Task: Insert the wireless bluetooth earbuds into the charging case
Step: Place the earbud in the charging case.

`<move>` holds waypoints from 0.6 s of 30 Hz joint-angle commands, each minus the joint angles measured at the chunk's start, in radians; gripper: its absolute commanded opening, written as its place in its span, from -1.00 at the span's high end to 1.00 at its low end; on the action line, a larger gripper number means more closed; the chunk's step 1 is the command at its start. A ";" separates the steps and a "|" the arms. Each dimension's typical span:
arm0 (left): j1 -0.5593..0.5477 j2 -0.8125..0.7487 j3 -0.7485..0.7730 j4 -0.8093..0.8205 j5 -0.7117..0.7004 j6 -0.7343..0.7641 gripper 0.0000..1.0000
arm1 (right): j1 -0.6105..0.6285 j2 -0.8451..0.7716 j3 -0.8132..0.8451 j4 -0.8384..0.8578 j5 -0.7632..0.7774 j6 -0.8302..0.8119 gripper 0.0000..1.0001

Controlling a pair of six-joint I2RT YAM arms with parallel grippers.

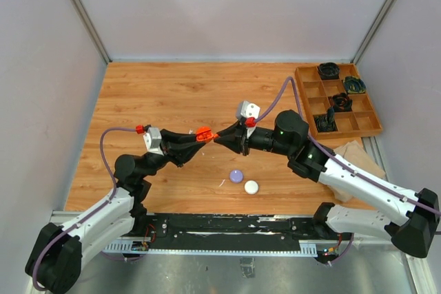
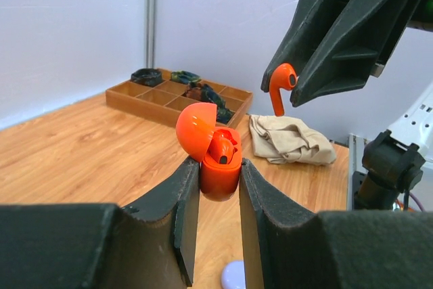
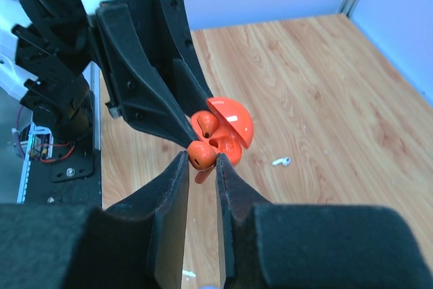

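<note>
The left gripper [image 2: 220,170] has its fingers drawn in most of the way and clamped on the lower half of a glossy orange-red plastic charging case [image 2: 218,175], which it holds in the air above the brown wood-grain table [image 1: 158,94]; the case's domed lid [image 2: 197,130] is hinged open, and one orange-red short-stemmed plastic earbud [image 2: 222,147] already sits in a well inside it. The right gripper [image 3: 201,160] faces it from the opposite side, fingers shut tight on a second orange-red earbud [image 3: 199,155], pinched by its rounded head with the stem hanging free; in the left wrist view this earbud is near the open mouth of the case, up and to the side of it, not touching. On the table below the two grippers lie a round lilac puck [image 1: 236,175] and, just beside it, a round white puck [image 1: 251,186]; a tiny white stemmed earbud [image 3: 281,162] lies alone on the wood. At the far right corner stands an orange-brown wooden tray with compartments [image 1: 301,94], several of them holding dark objects, and a crumpled beige cloth [image 2: 291,140] lies near its front edge
</note>
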 commanded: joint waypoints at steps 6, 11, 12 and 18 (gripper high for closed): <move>0.007 0.019 0.025 0.126 0.071 -0.044 0.99 | 0.027 0.006 -0.048 0.250 -0.048 0.028 0.77; 0.007 0.031 0.017 0.197 0.077 -0.088 0.99 | 0.028 0.034 -0.059 0.289 -0.061 0.059 0.78; 0.007 0.035 0.016 0.208 0.076 -0.093 1.00 | 0.030 0.038 -0.060 0.295 -0.066 0.066 0.78; 0.007 0.062 0.018 0.269 0.079 -0.128 0.99 | 0.032 0.061 -0.069 0.318 -0.071 0.072 0.78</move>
